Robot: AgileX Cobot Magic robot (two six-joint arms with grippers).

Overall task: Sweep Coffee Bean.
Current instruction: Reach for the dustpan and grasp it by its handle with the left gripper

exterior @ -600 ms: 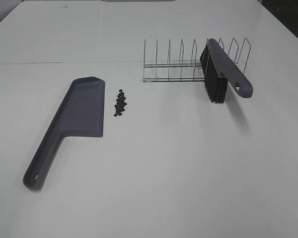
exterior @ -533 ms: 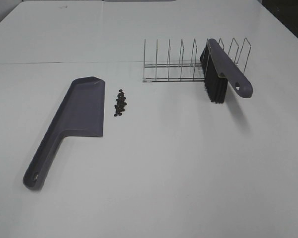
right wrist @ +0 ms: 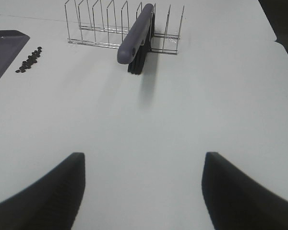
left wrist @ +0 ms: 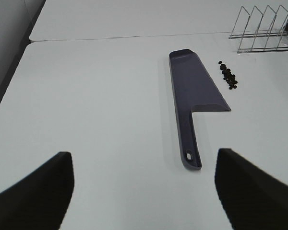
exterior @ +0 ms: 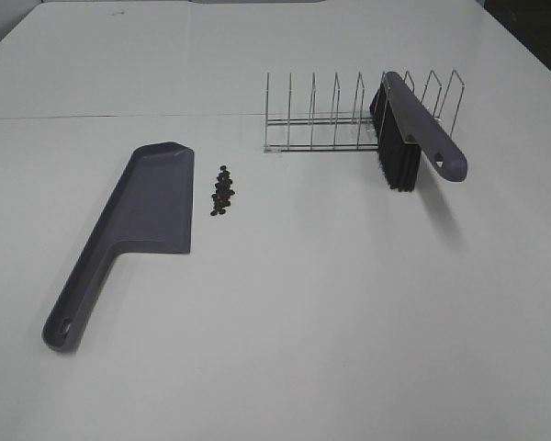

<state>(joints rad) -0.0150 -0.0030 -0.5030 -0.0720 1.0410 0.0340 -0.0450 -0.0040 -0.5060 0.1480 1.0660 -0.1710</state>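
Presently we are holding the left tool and right tool apart and empty, with the tiny dark oval coffee beans lying on the white tabletop just beside the purple-grey plastic dustpan, and we are judging that a hasty stroke of the black-bristled brush could scatter them.

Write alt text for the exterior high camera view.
A purple-grey dustpan lies flat on a white table, handle toward the camera, with a small cluster of dark coffee beans just right of its pan. Farther back on the right, a matching brush rests in a wire rack, bristles down.
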